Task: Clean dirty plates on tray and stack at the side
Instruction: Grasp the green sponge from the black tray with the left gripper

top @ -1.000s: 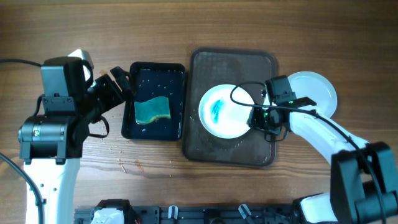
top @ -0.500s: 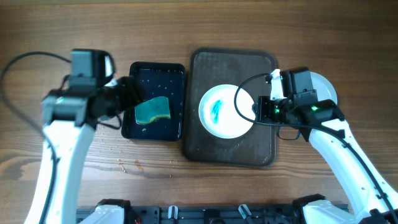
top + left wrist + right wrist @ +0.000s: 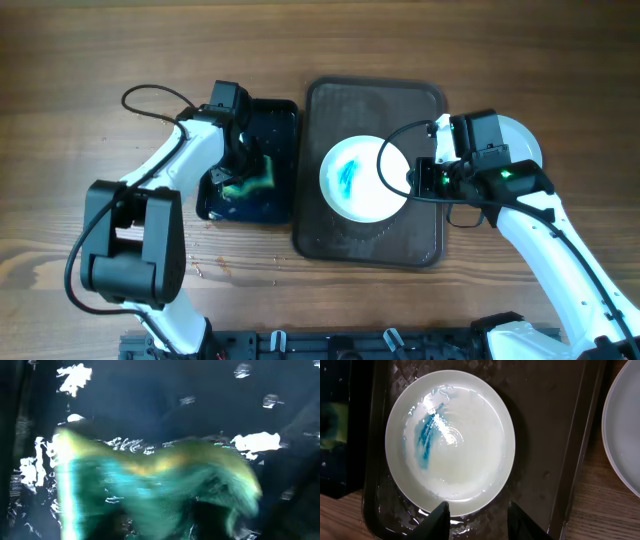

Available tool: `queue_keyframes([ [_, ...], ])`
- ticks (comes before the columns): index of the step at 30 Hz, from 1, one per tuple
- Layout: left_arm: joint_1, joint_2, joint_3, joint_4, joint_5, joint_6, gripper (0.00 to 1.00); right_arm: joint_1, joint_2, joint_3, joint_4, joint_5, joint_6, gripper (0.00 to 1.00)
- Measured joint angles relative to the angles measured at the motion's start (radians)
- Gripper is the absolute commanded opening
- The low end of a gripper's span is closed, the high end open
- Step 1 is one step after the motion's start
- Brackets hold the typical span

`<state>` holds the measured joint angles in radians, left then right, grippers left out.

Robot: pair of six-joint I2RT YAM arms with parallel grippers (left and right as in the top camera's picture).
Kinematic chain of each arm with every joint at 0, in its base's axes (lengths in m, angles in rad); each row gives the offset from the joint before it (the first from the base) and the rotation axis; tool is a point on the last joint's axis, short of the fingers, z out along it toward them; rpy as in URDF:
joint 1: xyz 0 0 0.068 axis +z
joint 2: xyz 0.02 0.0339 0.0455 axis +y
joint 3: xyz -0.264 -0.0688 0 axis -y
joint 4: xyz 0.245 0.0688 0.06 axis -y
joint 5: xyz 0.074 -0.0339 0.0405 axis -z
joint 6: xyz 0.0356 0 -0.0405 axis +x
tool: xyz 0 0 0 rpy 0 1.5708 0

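Left arm swung across since the half-second-earlier overhead and now reaches down into the black tray, at 9 o'clock of the tray. Right arm unchanged.

Left gripper: sits over the sponge. The wrist view is motion-blurred, the green sponge fills its lower middle and no finger shows clearly. The jaws stand partly apart and are closing; cannot tell whether the sponge is gripped. Judged purpose: fetching the wet sponge to wipe with.

Right gripper: jaws partly apart, holding nothing. Both tips hang over the tray just beside the plate. Its near rim lies at 9 o'clock of the tips, level with the gap but not gripped. Judged purpose: waiting to steady or lift the plate.

Plate rests flat on the tray, mid-tray, wet, with a blue smear at 10 o'clock of its centre. It is not yet clean.

Second plate: on bare table, off the tray's 3 o'clock edge, partly under the right arm. No smear is visible on it. No third plate is seen.
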<state>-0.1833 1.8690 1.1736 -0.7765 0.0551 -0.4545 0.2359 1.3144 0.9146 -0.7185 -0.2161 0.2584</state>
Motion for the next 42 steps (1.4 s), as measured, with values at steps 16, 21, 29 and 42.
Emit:
queue_keyframes([
  [16,0.000,-0.002,0.064,-0.212,-0.006,0.008,0.57,0.000,0.000,0.000,-0.004,0.000,0.000,0.37],
  [21,0.000,-0.034,-0.063,-0.030,-0.006,0.002,0.04,0.000,0.000,0.000,-0.004,0.000,0.000,0.37],
  [29,0.002,-0.061,-0.093,-0.019,-0.014,0.004,0.04,0.000,0.000,0.000,-0.018,0.126,0.083,0.41],
  [42,0.000,-0.055,0.470,-0.491,0.004,0.012,0.04,-0.001,0.270,0.000,0.094,0.056,-0.071,0.30],
])
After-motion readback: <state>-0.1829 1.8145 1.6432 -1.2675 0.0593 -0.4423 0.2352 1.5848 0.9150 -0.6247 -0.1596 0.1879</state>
